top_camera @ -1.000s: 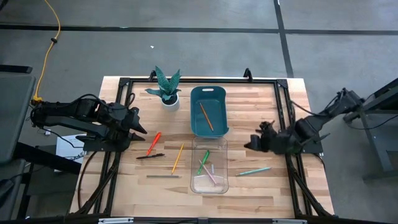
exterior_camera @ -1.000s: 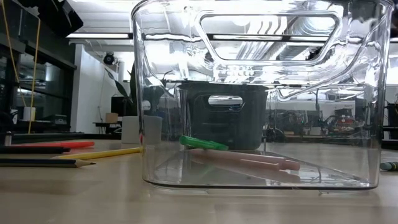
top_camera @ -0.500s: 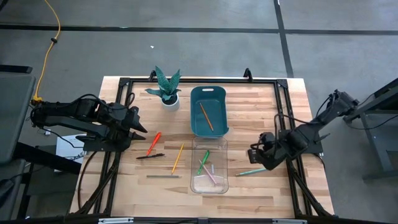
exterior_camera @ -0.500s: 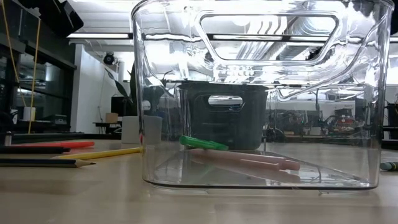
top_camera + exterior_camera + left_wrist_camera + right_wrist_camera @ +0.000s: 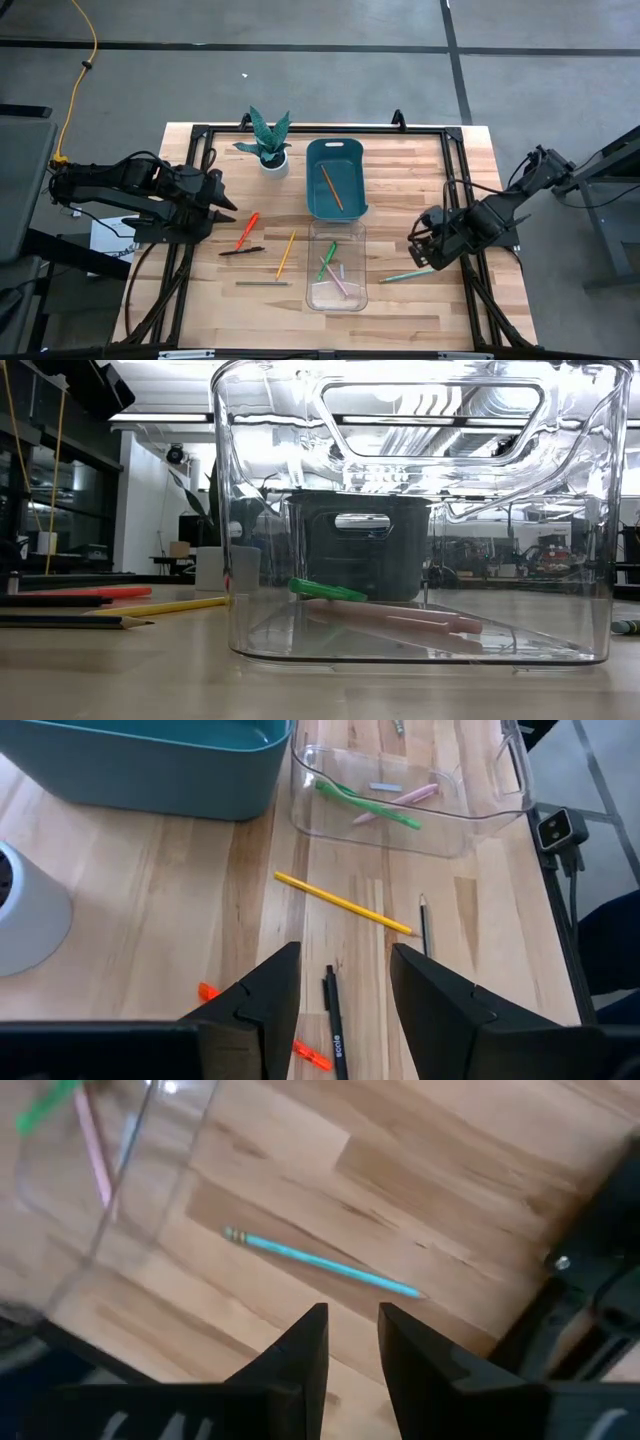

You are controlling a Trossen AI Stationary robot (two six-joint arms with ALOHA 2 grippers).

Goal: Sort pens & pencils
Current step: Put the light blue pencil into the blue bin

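Right tool (image 5: 419,247) hovers with fingers slightly spread, empty, high above the teal pencil (image 5: 320,1261) on the table (image 5: 420,180). Risk: thin stick rolls or slips out sideways if closed off-centre. Beside it the clear bin (image 5: 337,262) with pens (image 5: 326,260). Left tool (image 5: 340,985) waits spread over the black pen (image 5: 335,1035).
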